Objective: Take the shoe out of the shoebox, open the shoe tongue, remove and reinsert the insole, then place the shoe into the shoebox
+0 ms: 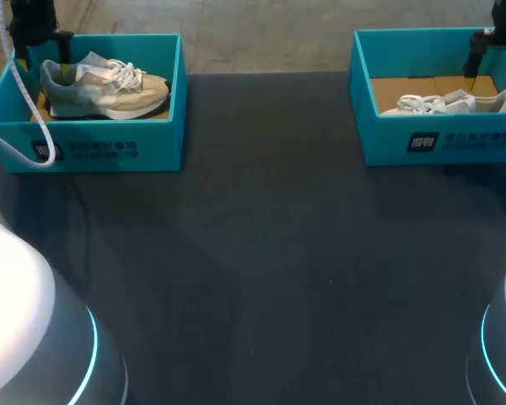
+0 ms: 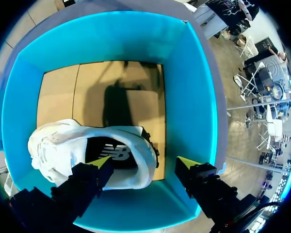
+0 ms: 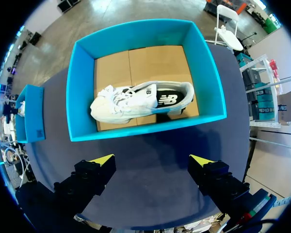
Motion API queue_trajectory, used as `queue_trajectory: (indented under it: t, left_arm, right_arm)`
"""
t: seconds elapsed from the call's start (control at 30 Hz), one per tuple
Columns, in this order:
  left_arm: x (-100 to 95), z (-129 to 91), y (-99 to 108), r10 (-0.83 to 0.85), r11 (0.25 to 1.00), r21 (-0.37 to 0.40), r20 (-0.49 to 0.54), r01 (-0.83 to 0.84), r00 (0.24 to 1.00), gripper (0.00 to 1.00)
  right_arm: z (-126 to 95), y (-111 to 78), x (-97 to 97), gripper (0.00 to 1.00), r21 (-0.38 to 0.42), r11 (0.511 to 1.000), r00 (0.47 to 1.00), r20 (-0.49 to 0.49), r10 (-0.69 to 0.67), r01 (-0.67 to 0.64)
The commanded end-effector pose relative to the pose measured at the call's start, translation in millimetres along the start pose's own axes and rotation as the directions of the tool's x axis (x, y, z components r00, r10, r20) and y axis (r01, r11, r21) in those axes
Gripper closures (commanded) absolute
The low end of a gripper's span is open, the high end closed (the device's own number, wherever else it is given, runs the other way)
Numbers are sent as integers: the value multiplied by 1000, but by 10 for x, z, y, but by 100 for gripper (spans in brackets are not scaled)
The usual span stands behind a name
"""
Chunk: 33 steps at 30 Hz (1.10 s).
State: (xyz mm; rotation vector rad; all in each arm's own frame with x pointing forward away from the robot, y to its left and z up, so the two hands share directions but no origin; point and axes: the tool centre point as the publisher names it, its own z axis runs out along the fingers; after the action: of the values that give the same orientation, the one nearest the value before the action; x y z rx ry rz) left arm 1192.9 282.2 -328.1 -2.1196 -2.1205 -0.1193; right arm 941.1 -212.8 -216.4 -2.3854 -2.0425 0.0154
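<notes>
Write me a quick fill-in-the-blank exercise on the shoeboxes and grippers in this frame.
1. The left shoebox and the right shoebox each hold ____ shoe.
2. The left gripper hangs above the left shoe with its fingers ____.
3. The right gripper, over the table in front of the right shoebox, holds ____.

Missing words: one; open; nothing.

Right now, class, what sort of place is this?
Likely a robot test bench for shoes: a dark table, left shoebox with beige sneaker, right shoebox with white sneaker, left arm and right arm at them.
</notes>
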Motion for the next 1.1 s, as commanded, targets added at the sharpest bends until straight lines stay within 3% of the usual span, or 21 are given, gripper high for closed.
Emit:
queue_trajectory:
  t: [0.03,0.17,0.7,1.1]
  left_arm:
    - [-4,79,-17,4,1000,-7,-5,-4,1000,5]
    - [-9,159,9,2,1000,-2,-8,-2,1000,0]
    - [-77,426,123,-48,999,15,-9,48,999,8]
    - [-25,537,118,-49,999,18,18,49,999,16]
  right_arm:
    - [-2,-17,2,0,-3,1000,1000,1,2,-2]
    - [-2,-17,2,0,-3,1000,1000,1,2,-2]
    - [-2,-17,2,0,-3,1000,1000,1,2,-2]
    - [-2,-17,2,0,-3,1000,1000,1,2,-2]
